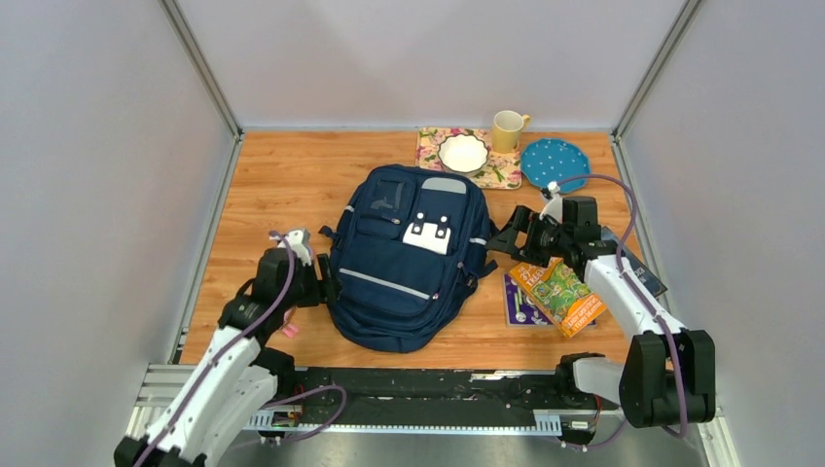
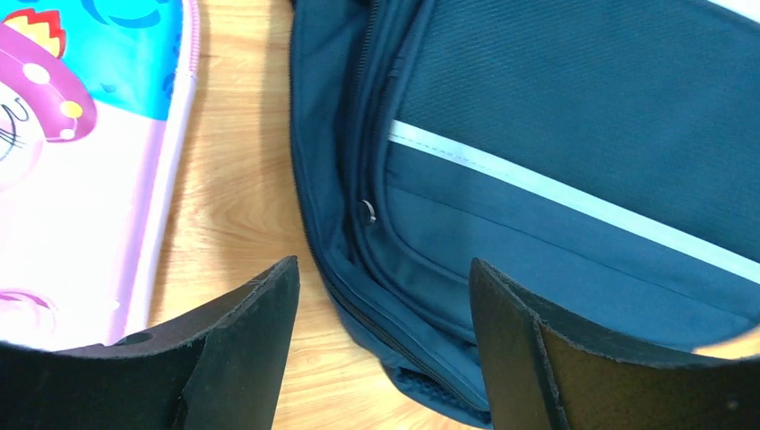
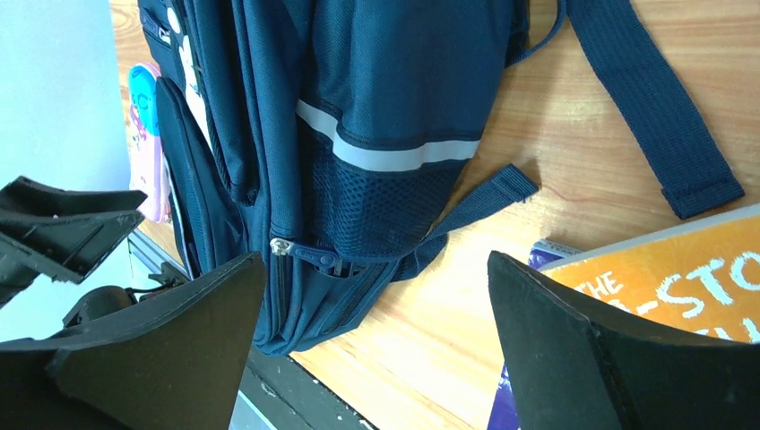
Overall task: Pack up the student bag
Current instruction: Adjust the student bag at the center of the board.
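On the wooden table (image 1: 292, 185), the student bag (image 1: 404, 258) lies front up.

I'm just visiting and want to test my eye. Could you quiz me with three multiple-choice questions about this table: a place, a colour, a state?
1. Where is the orange book relative to the navy backpack?
A) on it
B) to its right, on a purple book
C) behind it

2. What colour is the mug?
A) red
B) yellow
C) black

3. How are the left claw and right claw?
A) both shut
B) holding straps
C) both open, empty

Answers: B, it lies on a purple book past the backpack's right side; B, it is pale yellow; C, both are spread wide, gripping nothing.
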Robot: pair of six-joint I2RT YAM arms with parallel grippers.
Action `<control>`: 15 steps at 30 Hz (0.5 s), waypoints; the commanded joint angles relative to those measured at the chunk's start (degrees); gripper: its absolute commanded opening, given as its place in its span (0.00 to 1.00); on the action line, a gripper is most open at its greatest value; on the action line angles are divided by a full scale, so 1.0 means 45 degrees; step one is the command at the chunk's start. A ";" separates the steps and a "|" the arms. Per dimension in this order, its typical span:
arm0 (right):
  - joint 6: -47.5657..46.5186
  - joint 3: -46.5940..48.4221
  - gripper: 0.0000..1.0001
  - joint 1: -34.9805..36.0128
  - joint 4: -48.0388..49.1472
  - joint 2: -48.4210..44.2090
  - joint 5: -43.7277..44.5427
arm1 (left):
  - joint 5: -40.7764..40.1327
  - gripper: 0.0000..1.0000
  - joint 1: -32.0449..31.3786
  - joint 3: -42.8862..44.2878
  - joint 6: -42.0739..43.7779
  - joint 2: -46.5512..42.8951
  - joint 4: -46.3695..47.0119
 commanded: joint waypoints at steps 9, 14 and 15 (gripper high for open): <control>0.0720 0.1269 0.98 0.0355 0.2594 0.2919 0.0152 | 0.2549 0.79 -0.0033 -0.1912 -0.2684 -0.4227 -0.1123; 0.0758 0.1702 0.98 0.0569 0.3238 0.4348 -0.0100 | 0.3193 0.79 -0.0033 -0.2729 -0.3738 -0.4948 -0.0813; 0.0972 0.1721 0.98 0.0608 0.3472 0.4718 -0.0159 | 0.3213 0.79 -0.0053 -0.2946 -0.3856 -0.5047 -0.0618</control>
